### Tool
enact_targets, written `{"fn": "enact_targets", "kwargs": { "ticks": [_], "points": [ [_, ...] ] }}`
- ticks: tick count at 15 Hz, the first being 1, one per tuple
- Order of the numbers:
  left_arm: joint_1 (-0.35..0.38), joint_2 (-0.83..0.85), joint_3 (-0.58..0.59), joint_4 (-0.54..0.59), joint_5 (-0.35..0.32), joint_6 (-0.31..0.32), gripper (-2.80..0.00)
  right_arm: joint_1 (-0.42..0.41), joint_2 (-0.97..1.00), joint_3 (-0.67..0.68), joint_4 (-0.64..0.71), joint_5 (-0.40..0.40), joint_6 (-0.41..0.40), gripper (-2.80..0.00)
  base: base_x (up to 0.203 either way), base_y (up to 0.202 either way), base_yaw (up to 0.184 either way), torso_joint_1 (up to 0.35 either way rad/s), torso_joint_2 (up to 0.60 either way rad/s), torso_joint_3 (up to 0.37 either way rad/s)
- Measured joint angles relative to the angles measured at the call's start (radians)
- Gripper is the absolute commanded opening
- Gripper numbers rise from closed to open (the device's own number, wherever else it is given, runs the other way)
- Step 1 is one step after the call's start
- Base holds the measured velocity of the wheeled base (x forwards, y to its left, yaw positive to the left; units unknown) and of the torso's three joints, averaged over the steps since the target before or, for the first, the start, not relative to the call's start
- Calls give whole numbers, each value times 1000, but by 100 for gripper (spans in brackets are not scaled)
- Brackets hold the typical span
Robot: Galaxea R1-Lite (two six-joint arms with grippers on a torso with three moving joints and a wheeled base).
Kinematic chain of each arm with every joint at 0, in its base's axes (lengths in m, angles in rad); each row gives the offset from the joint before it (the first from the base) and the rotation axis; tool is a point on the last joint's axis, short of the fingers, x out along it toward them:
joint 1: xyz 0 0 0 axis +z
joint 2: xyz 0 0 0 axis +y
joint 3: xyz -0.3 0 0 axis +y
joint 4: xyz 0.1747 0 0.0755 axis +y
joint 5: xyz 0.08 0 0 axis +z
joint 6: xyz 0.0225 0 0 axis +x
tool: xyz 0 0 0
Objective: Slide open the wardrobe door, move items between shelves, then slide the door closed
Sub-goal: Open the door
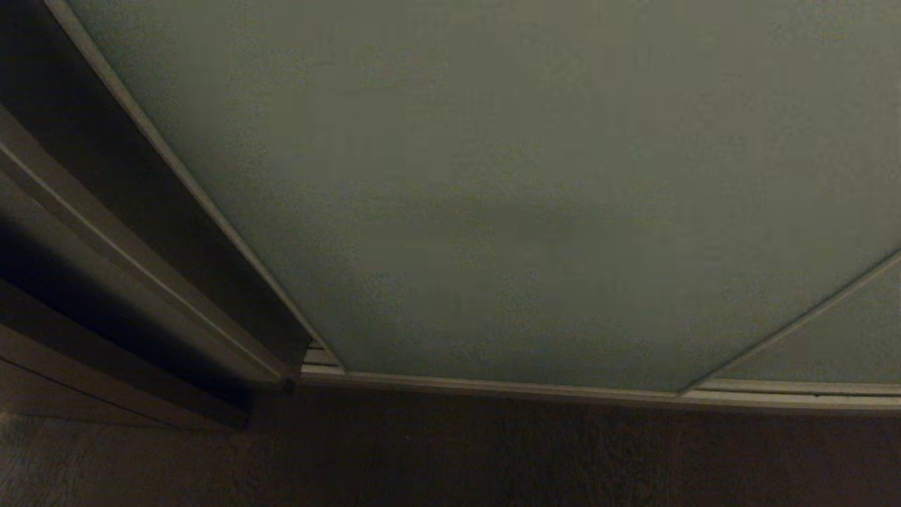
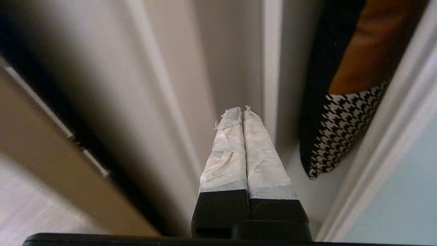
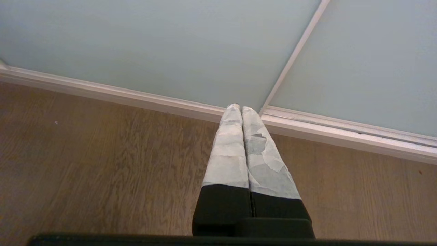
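The sliding wardrobe door (image 1: 528, 211) fills the head view as a pale grey-green panel with a slim light frame. Neither arm shows in that view. A narrow dark gap (image 1: 162, 211) stands open along the door's left edge. My left gripper (image 2: 241, 110) is shut and empty. Its taped fingers (image 2: 225, 153) point into that gap, between the wardrobe's pale side wall (image 2: 170, 85) and the door's frame edge (image 2: 385, 136). My right gripper (image 3: 239, 107) is shut and empty, low over the floor and pointing at the door's bottom rail (image 3: 341, 131). The items are out of view.
Inside the gap hang a houndstooth garment (image 2: 341, 133) and a brown one (image 2: 372, 44) over a white bottom board (image 2: 307, 191). A second door panel (image 3: 368, 61) overlaps at the right. Wooden floor (image 3: 85, 164) lies before the rail.
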Motion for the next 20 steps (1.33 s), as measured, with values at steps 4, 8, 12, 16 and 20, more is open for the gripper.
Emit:
{"fn": "enact_targets", "kwargs": {
  "ticks": [4, 8, 12, 16, 20],
  "points": [
    [-4, 100, 0, -44, -82, -13, -280, 0, 0, 0, 0, 0, 0, -280, 0, 0, 0, 0, 0, 0],
    [-22, 142, -1, -53, -126, -16, -280, 0, 0, 0, 0, 0, 0, -280, 0, 0, 0, 0, 0, 0],
    [-61, 154, 10, -51, -162, -16, -280, 0, 0, 0, 0, 0, 0, -280, 0, 0, 0, 0, 0, 0],
    [-97, 165, -1, -50, -173, -13, -280, 0, 0, 0, 0, 0, 0, -280, 0, 0, 0, 0, 0, 0],
    [-175, 176, -5, -52, -157, -7, -280, 0, 0, 0, 0, 0, 0, -280, 0, 0, 0, 0, 0, 0]
  ]
}}
